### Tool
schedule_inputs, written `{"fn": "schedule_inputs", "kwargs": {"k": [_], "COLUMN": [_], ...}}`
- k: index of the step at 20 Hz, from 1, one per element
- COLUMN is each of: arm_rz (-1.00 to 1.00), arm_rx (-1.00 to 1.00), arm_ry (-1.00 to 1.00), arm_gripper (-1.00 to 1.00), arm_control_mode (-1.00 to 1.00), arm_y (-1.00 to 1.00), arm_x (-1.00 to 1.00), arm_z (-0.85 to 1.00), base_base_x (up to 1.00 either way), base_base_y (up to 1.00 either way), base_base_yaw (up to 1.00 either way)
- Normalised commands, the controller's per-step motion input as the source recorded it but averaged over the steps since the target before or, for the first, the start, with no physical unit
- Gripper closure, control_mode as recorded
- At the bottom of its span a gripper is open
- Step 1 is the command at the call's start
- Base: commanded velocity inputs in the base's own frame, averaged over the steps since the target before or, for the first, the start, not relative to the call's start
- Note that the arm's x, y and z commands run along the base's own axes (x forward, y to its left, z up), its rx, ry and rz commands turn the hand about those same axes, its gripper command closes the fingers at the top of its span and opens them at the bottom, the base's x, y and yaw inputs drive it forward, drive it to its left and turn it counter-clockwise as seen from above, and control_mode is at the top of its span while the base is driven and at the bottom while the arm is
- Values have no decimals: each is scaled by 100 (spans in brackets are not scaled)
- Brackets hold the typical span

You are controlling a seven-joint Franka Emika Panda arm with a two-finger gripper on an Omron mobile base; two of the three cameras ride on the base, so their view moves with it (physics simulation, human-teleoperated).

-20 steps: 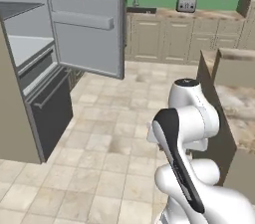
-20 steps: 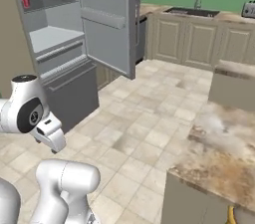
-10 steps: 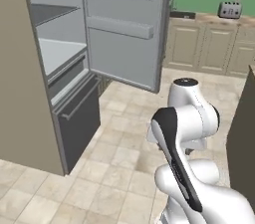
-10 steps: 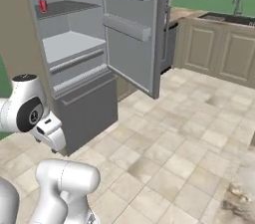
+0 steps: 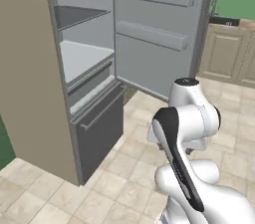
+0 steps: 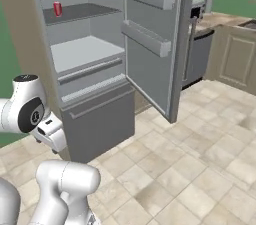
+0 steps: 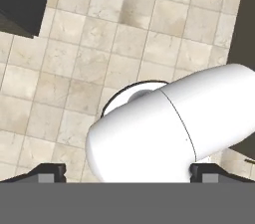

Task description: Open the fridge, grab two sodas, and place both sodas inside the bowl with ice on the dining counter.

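Fridge (image 6: 100, 94) is standing open, its door (image 6: 150, 39) swung wide to the right and its pale grey shelves on show, and one of the sodas, the red can (image 6: 57, 9), is sitting upright at the back left of the upper shelf (image 6: 80, 13) in the right base view. The arm is folded close to the body with the hand pointing down at the tiled floor (image 7: 74, 44); the fingers (image 7: 50, 170) are standing wide apart at the two bottom corners of the hand view, gripping nothing. The step in hand looks like the approach for the first grab, so the base should be squaring up to the opening and stopping near enough for the arm to reach the upper shelf without brushing the door or the lower drawer (image 6: 97, 119). The hand then needs lifting and turning level so the open fingers are passing either side of the can, closing around its middle so it is not tipping. The bottle's place I cannot tell from here. Against the pictures of a second ago, both base views have shifted: the fridge is looming larger and more central, while the rear cabinets have slid to the right and the stone worktop out of the right base view, which reads as the base driving, not the things moving.
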Motion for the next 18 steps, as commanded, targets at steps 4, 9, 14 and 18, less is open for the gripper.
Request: {"fn": "schedule_inputs", "kwargs": {"k": [4,9,14,18], "arm_rz": [0,0,0,0], "arm_rx": [0,0,0,0], "arm_ry": [0,0,0,0], "arm_gripper": [-100,-100,-100,-100], "arm_control_mode": [100,100,100,100], "arm_y": [0,0,0,0], "arm_x": [0,0,0,0], "arm_z": [0,0,0,0], "base_base_x": [79,65,55,44], "base_base_y": [0,0,0,-1], "base_base_yaw": [35,31,26,22]}}
